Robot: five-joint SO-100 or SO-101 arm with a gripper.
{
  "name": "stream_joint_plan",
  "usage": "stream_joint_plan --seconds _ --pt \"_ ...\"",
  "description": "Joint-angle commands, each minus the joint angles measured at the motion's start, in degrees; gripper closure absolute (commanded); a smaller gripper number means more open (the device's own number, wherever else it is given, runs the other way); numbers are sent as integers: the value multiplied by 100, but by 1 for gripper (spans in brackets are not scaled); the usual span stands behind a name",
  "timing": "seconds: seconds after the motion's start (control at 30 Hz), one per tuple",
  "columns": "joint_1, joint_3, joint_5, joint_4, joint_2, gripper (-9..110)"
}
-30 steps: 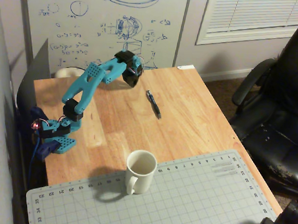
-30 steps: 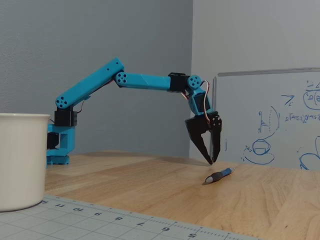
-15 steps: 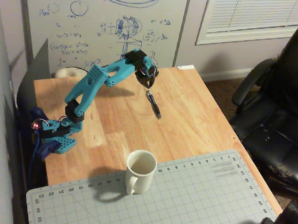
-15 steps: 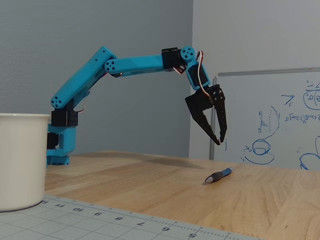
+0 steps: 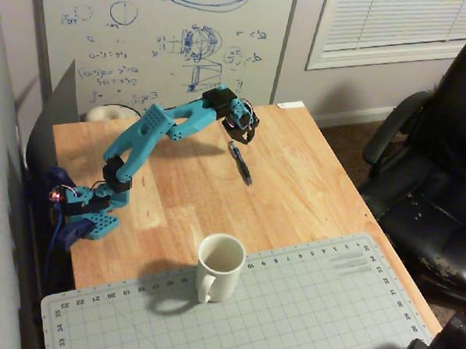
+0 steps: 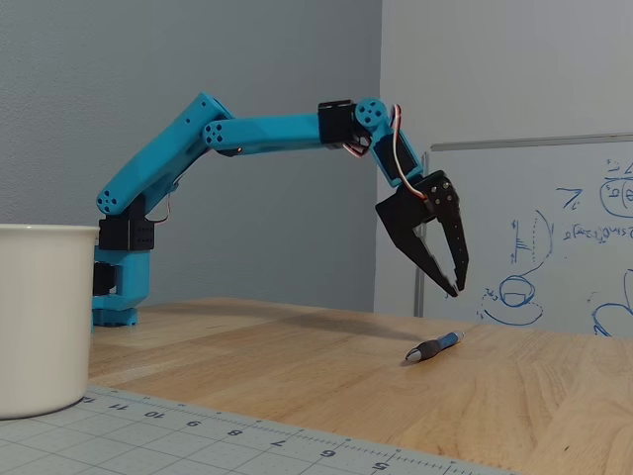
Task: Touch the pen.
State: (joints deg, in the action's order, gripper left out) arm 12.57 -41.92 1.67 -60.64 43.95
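The pen (image 5: 240, 165) is a slim dark pen lying flat on the wooden table (image 5: 311, 178), right of the middle. In a fixed side view the pen (image 6: 435, 347) shows a blue and black barrel with a light tip. My gripper (image 6: 455, 288) is black, points down and hangs a short way above the pen without touching it. Its two fingertips meet at the bottom and hold nothing. In a fixed view from above, the gripper (image 5: 242, 137) sits just over the pen's far end.
A white mug (image 5: 219, 267) stands on a green cutting mat (image 5: 312, 311) at the table's front; it also shows at the left (image 6: 38, 317). The teal arm's base (image 5: 86, 218) is at the table's left edge. An office chair (image 5: 440, 177) stands on the right, a whiteboard (image 5: 162, 38) behind.
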Motion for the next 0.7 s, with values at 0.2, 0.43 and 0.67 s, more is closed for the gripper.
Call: stream_joint_plan --seconds 0.2,0.43,0.67 --pt "-88 580 26 624 -290 101" --pt "-70 492 26 624 -308 101" --pt "0 589 -53 26 -149 101"
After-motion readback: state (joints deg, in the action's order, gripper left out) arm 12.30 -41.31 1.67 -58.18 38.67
